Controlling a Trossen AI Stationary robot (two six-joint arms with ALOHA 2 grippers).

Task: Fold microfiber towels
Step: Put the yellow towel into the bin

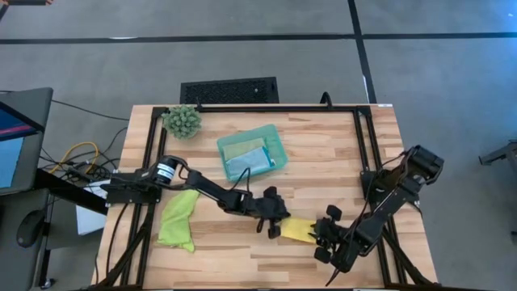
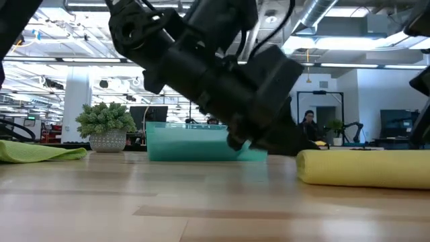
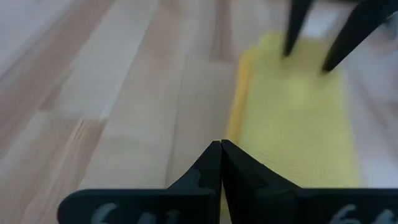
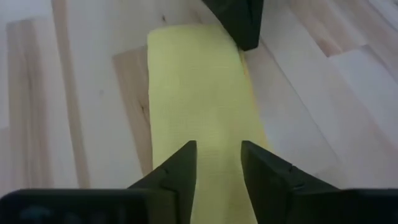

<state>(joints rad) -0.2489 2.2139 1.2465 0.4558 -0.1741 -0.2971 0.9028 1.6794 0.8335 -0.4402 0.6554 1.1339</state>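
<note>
From above, the folded yellow towel (image 1: pixel 296 230) lies near the table's (image 1: pixel 339 162) front edge between the left gripper (image 1: pixel 276 225) and right gripper (image 1: pixel 323 240). Past the left wrist, fingers (image 3: pixel 219 168) pressed together sit at the towel's edge. Past the right wrist, spread fingers (image 4: pixel 180 168) hover over the towel, gripping nothing.

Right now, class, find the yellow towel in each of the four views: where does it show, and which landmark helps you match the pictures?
High view: yellow towel, near the front edge, between both arms.
Low view: yellow towel, a folded roll at right.
Left wrist view: yellow towel, centre-right.
Right wrist view: yellow towel, a central strip.
Shared landmark: the wooden table under it in every view.
</note>
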